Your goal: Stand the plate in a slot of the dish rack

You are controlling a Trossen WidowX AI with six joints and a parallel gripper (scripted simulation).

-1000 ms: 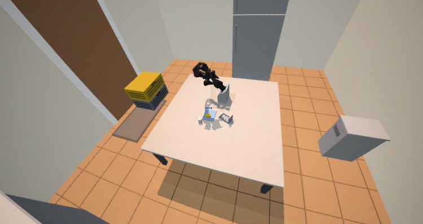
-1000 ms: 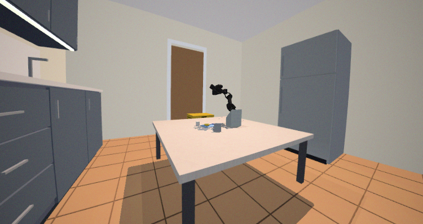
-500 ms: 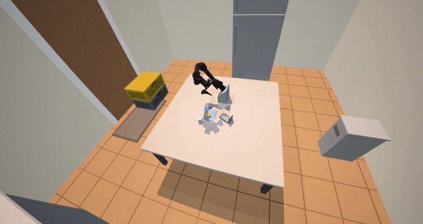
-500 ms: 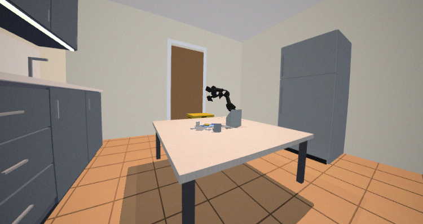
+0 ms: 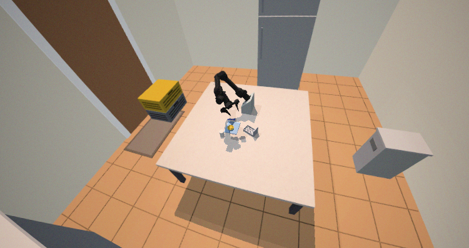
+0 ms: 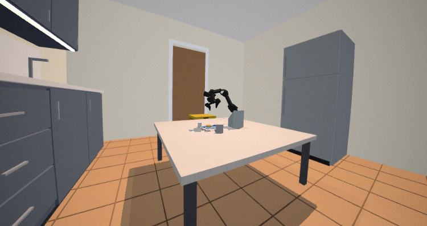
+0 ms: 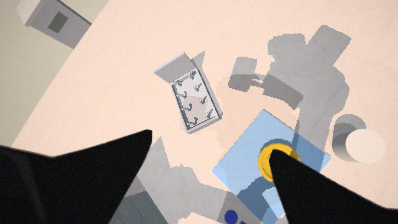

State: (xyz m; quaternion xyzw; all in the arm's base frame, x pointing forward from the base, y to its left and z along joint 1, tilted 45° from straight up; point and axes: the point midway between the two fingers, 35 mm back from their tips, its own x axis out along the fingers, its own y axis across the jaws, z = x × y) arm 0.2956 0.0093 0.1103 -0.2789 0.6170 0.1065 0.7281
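Yellow plate [image 5: 231, 127] [image 6: 208, 126] [image 7: 264, 161], partly hidden, black fingers [image 5: 225, 110] [image 6: 217, 102] apart

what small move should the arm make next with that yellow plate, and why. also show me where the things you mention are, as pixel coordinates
Probably shift the open jaws [image 5: 232, 112] [image 6: 212, 109] over the yellow plate [image 5: 231, 127] [image 6: 208, 126] [image 7: 265, 162], then lower them. They hang above the table with nothing between them, and the wrist view shows the plate on the blue square [image 5: 236, 125] [image 7: 240, 157], off toward one fingertip, not centred.

Top cam: high, far, angled down; ext: low, side-on, same table [image 5: 278, 161] [image 6: 238, 150] [image 7: 65, 115]; wrist: close, downward.
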